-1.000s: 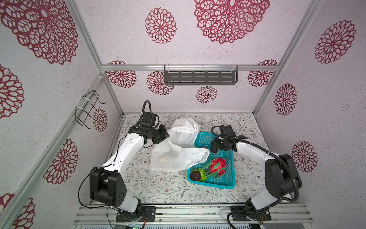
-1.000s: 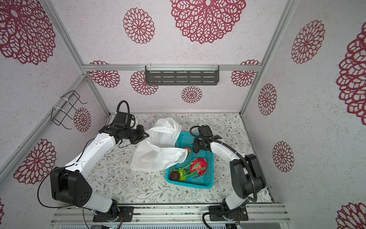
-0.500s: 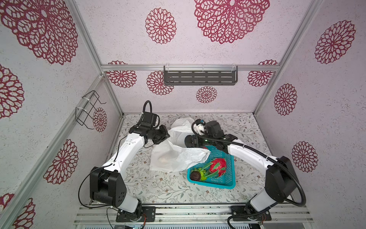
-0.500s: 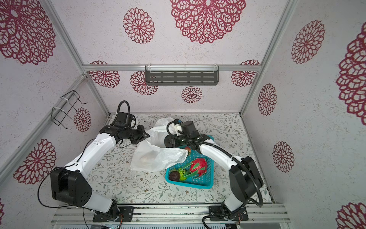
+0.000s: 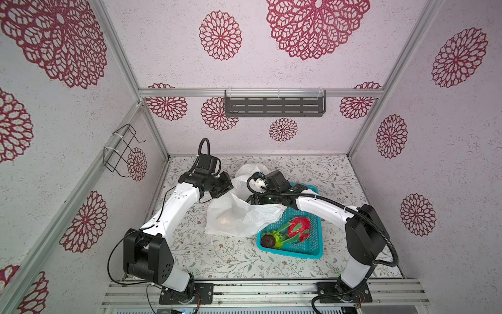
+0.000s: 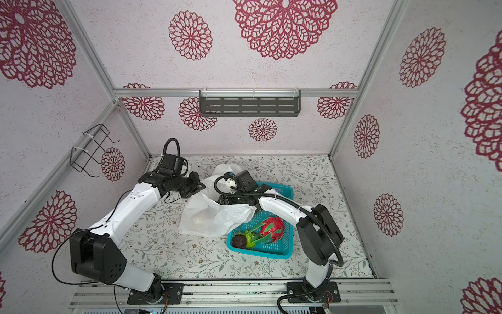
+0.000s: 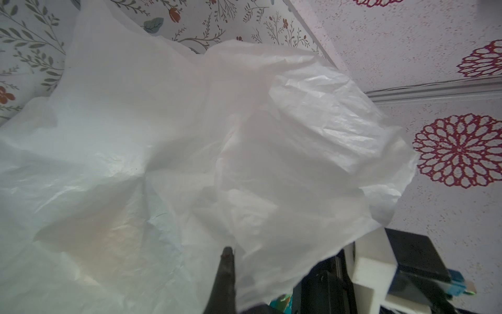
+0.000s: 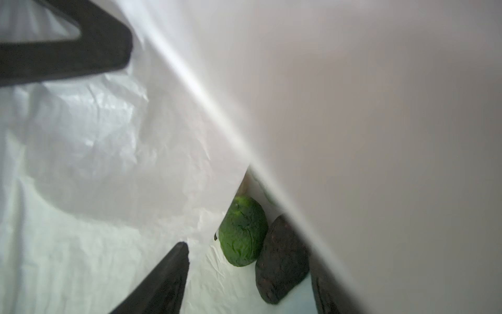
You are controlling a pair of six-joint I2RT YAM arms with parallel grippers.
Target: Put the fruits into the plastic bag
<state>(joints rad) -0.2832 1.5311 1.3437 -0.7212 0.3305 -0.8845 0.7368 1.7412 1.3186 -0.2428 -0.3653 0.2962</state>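
The plastic bag [image 5: 239,217] lies crumpled on the table between the arms, one corner draped over the teal basket [image 5: 315,254], which keeps the carry from basket to bag short. The left gripper [image 5: 225,187], fingers pressed together on the bag's upper edge, lifts it so the mouth gapes, and the right gripper [image 8: 154,148] is inside that mouth, fingers spread and empty. The dragon fruit [image 5: 298,229] waits in the basket, a green avocado [image 8: 243,231] and a dark avocado [image 8: 282,258] lie touching inside the bag, and a small dark fruit [image 5: 267,240] sits beside the dragon fruit.
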